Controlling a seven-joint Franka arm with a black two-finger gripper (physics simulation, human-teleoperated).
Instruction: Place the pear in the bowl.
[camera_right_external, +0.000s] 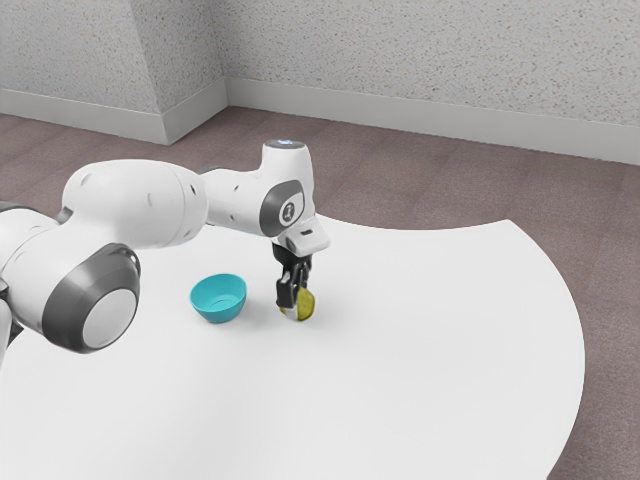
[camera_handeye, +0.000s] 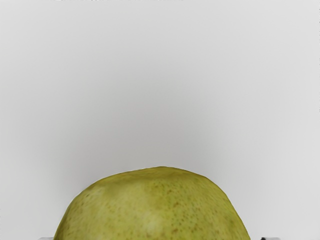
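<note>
Pear (camera_right_external: 305, 304) is out of the bowl (camera_right_external: 222, 314), so the main part of the job is undone. In ext. view it's low at the table (camera_right_external: 430, 340), right of the bowl, a short way off, w/ the gripper (camera_right_external: 294, 306) down at it. Wrist view agrees: pear sits right by the hand, lower part cut off, table surface beyond. Can't tell if the claw is spread or pinching the pear; contact on both sides isn't clear, so no call on the grasp. Also can't confirm whether pear's wt. is on the table or slightly off it.

Bowl stands upright to ext. view's left, approx. same depth as pear, neither clearly near nor far of it. Arm (camera_right_external: 135, 203) reaches in from the left, its elbow nearer the camera than the bowl.

Progress est.: approach looks done, grasp TBC. Left to do: secure pear, lift w/ enough clearance for the rim, carry left, center over bowl, lower, release, back off. Main risk, prob.: round skin slipping if the hold's off-center, or pear clipping the rim en route.
</note>
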